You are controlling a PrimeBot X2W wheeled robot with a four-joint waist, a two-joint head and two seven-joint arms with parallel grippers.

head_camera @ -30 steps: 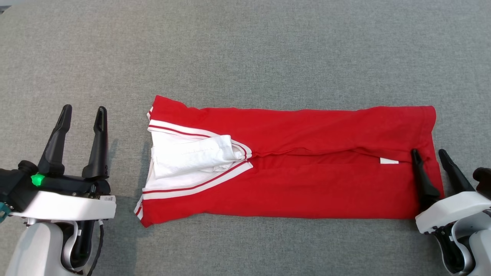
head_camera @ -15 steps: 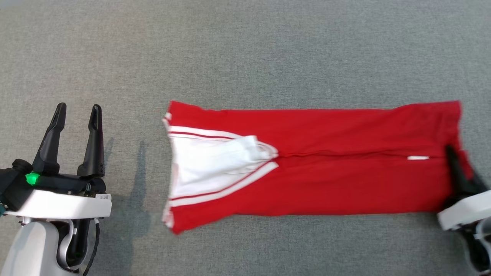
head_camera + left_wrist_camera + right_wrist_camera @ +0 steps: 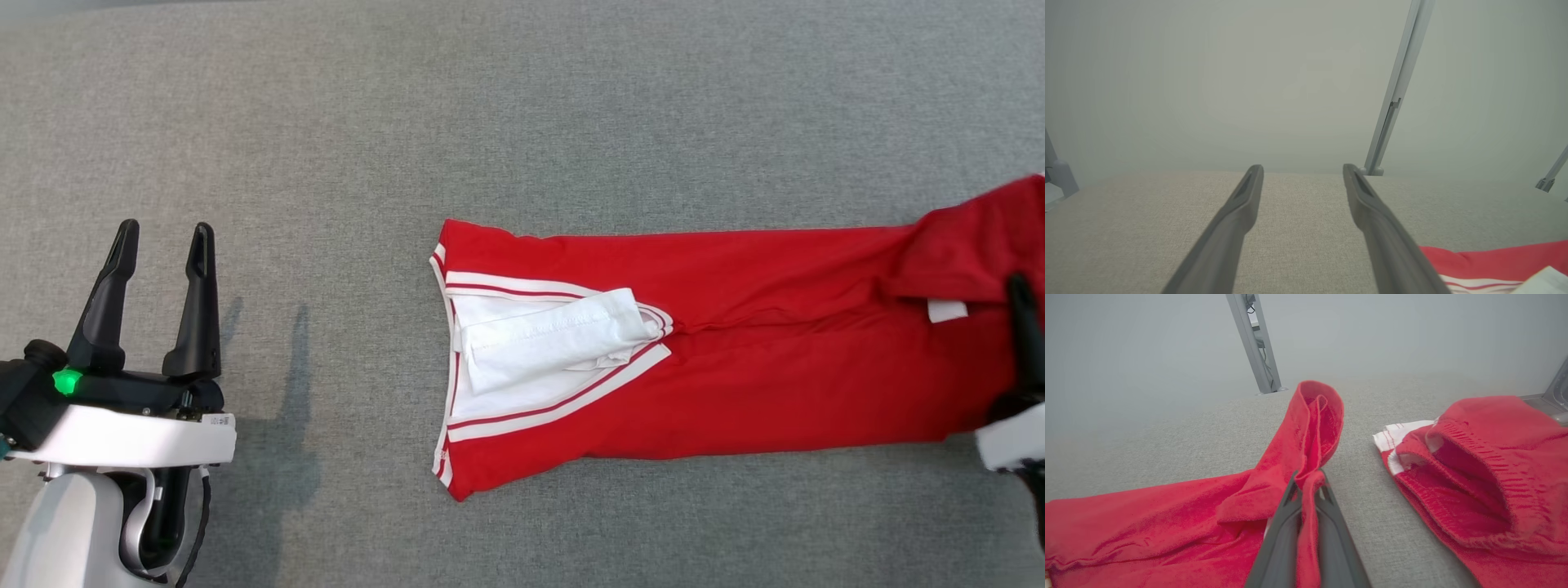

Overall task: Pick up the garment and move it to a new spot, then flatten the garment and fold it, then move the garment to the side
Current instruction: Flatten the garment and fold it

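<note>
well, the right gripper [image 3: 1308, 482] is clamped on an edge of the red garment [image 3: 735, 367] lying on the grey surface [image 3: 522, 122]; the left gripper [image 3: 161, 238] stands spread wide, well apart.

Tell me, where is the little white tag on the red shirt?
In the head view, the white tag sits near the right end of the red shirt, just left of the right gripper.
</note>
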